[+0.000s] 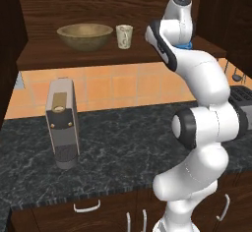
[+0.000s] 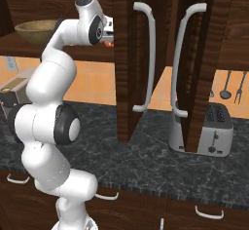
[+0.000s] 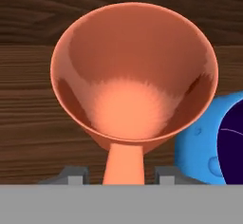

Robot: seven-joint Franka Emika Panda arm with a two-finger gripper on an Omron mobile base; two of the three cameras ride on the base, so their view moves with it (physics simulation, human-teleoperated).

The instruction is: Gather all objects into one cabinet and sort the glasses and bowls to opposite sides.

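A red-orange cup (image 3: 134,76), plain, with a handle toward the gripper, flaring wide from a narrow base, sits closest to the hand camera, looking straight into its mouth. It stands upright on the dark brown wood-grain shelf (image 3: 28,114) of the wall cabinet, with a small blue mug (image 3: 213,144) just beside it, apparently touching or nearly so. The two dark fingers (image 3: 72,174) stand on either side of the cup's handle with a visible gap on each side, so they are parted and gripping nothing.

The step in hand looks like releasing the cup. To do it well, the fingers should spread clear of the handle, then back straight away without tipping the cup or nudging the mug.

From the left base camera, the white arm (image 1: 204,128) reaches up to the cabinet shelf (image 1: 74,56). Farther along that shelf rests a wide, shallow tan-gold bowl (image 1: 84,35) with a dull metallic sheen, and a small cream cup (image 1: 124,36) with faint dark markings stands near it. Below lies the dark speckled worktop (image 1: 123,147).
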